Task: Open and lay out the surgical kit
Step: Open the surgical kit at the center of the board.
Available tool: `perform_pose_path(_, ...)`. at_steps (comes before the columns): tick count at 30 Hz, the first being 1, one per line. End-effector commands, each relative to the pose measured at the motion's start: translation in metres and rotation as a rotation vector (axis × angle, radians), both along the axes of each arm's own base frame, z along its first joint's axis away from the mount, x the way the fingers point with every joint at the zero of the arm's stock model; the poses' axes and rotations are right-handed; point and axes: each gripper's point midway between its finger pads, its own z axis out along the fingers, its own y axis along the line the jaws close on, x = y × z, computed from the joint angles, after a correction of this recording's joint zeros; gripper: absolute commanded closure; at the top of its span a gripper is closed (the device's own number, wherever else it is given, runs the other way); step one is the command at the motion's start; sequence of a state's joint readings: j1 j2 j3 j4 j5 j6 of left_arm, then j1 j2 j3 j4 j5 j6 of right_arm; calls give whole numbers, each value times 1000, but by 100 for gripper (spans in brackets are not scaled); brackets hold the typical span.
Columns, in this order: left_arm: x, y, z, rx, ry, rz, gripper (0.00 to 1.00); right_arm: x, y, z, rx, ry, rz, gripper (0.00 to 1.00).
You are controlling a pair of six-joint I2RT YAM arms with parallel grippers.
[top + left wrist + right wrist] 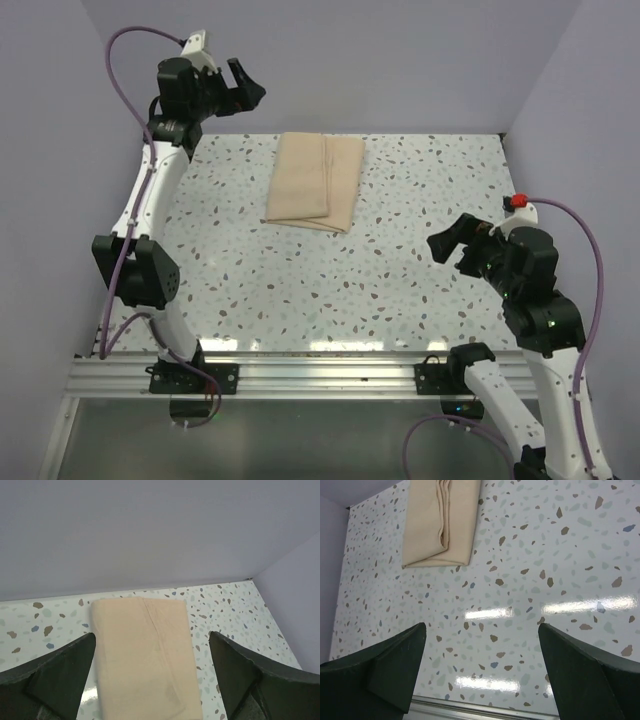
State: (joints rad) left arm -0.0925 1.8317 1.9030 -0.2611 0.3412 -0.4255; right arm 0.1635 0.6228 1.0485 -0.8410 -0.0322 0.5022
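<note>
The surgical kit [315, 180] is a beige cloth wrap, folded shut, lying flat at the back middle of the speckled table. Its steel tray and instruments are hidden. My left gripper [246, 84] is open and empty, held high above the back left, left of the wrap. In the left wrist view the wrap [142, 655] lies between my spread fingers [60, 672]. My right gripper [452, 243] is open and empty over the table's right side, well short of the wrap. The right wrist view shows the wrap [440, 520] far ahead at top left.
Lilac walls close the table at the back [400, 60] and both sides. A metal rail [310, 372] runs along the near edge, with both arm bases on it.
</note>
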Motion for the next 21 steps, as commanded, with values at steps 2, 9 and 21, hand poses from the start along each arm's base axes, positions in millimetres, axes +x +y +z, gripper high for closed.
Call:
perform_pose_path(2,-23,24,51,-43,-76,116,0,-1,11,-9,37,40,43,2)
perform_pose_path(9,-71,14,37,-341,-306,-91,0,6,22,-15,83,59,75,2)
perform_pose_path(21,42,-26,-97,254,208,102,26,7,4,-13,15,39,5,1)
